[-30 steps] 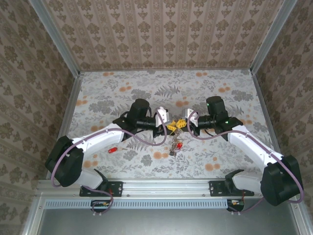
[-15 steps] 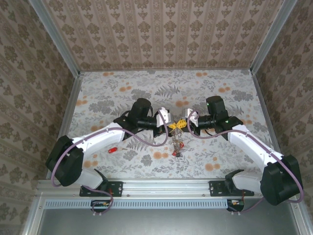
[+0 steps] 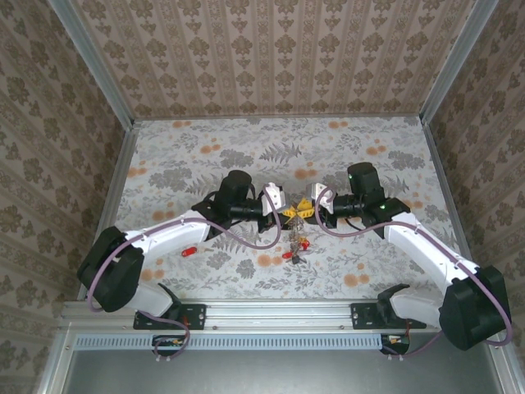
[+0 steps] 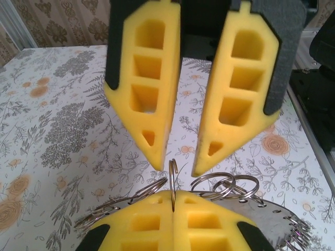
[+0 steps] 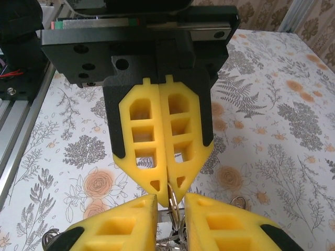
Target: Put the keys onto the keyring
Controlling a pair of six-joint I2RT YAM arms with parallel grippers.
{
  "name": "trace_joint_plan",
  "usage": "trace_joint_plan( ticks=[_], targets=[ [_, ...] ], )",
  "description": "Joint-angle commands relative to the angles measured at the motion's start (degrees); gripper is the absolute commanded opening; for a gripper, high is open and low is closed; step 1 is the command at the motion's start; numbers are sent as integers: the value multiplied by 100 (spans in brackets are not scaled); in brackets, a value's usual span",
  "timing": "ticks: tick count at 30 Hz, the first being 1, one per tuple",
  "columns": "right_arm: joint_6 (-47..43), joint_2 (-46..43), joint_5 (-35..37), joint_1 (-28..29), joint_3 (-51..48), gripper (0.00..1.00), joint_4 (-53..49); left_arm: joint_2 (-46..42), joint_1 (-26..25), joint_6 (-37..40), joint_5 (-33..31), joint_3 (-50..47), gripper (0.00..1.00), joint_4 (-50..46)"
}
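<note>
Grey floral table, walls seemingly papered.

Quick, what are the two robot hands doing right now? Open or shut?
Left gripper: shut, pinching a thin metal ring.
Right gripper: open, one finger on each side of that ring.

arms: white links, black joints | cables: purple | fingers: yellow windowed wedges, black backs

Floral tabletop, damask walls — aluminium frame
</note>
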Motion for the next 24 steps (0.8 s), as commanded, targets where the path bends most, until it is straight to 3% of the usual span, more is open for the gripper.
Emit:
trace_joint_plan(
  ticks=[1, 10, 13, 17, 22, 24],
  targets=[
    [-63, -79, 23, -45, -90, 24, 33, -109, -24, -296, 168, -81, 0, 774],
    [172, -71, 8, -144, -240, 24, 408, -140, -6, -468, 261, -205, 0, 1060],
    [235, -54, -11, -170, -252, 20, 470, -163, 10, -528, 266, -253, 0, 1169],
    [271, -53, -41, -182, -224, 6, 508, -175, 36, -565, 270, -262, 0, 1203],
    [181, -36, -23, -176, -54, 0, 248, -149, 45, -500, 232, -167, 1, 956],
    [138, -61, 17, -155, 16, 0, 155, -136, 43, -399, 212, -84, 6, 751]
  ],
)
